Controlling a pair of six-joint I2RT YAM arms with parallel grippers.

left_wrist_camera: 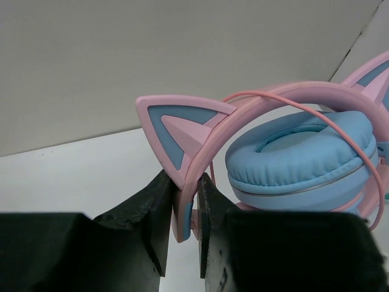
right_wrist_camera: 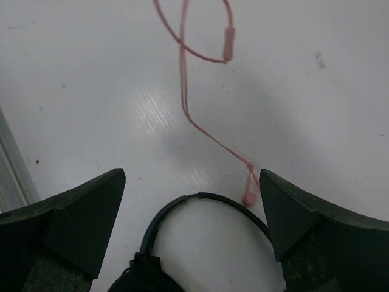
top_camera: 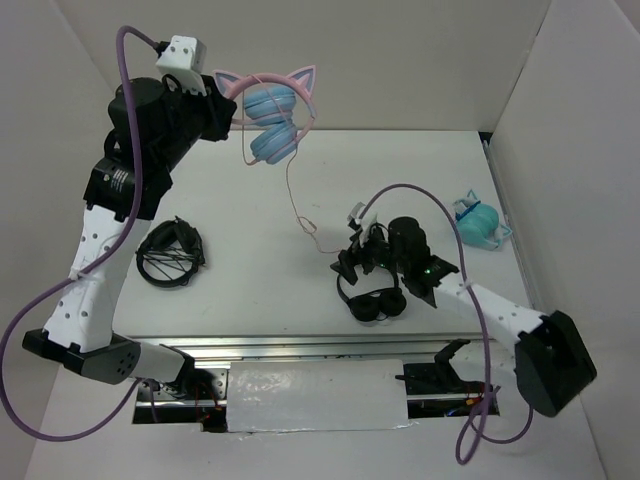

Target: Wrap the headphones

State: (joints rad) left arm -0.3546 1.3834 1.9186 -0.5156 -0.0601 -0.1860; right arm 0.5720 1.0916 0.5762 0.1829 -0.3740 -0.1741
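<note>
Left pincer [left_wrist_camera: 184,180] raised high — clamped tight, right pincer [right_wrist_camera: 192,176] low — jaws wide

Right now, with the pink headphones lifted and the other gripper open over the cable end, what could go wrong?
The left gripper pinches only the thin band beside one ear, so the cat-ear headphones could pivot or slip.
The plug of the cable lies right by the band of the black headphones, between the fingers of the open right gripper; closing might catch that band too.
The cable crosses itself near its inline remote and may tangle.
</note>
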